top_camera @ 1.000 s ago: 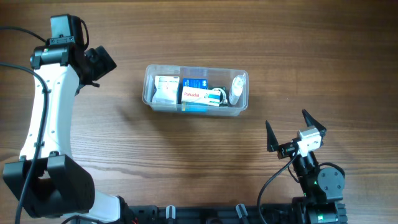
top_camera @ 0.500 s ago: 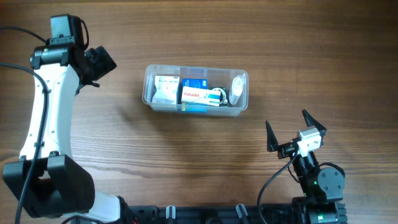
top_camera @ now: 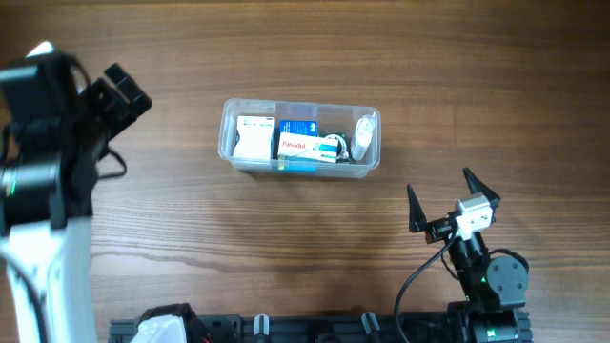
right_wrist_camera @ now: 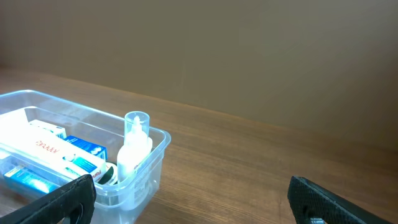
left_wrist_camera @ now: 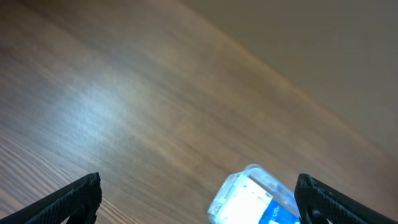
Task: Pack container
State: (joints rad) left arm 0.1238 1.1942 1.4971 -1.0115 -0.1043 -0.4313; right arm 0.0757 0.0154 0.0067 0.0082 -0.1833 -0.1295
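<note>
Lab-style workbench, wood-grain table (top_camera: pixel 286 248), bare tan wall (right_wrist_camera: pixel 249 50)

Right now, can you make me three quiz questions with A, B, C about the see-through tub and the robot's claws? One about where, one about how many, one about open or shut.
1. Where is the small bottle?
A. Lying on the bare table
B. Standing in the container, at the end nearer the right gripper
C. Held in a gripper

2. How many grippers touch the container?
A. None
B. One
C. Two

3. How is the right gripper?
A. Shut on a box
B. Shut on nothing
C. Open

Answers:
1 B: the bottle stands upright just inside that end wall.
2 A: the left gripper and the right gripper are both off to the sides, apart from the container.
3 C: its fingers are spread wide with nothing between them.
</note>
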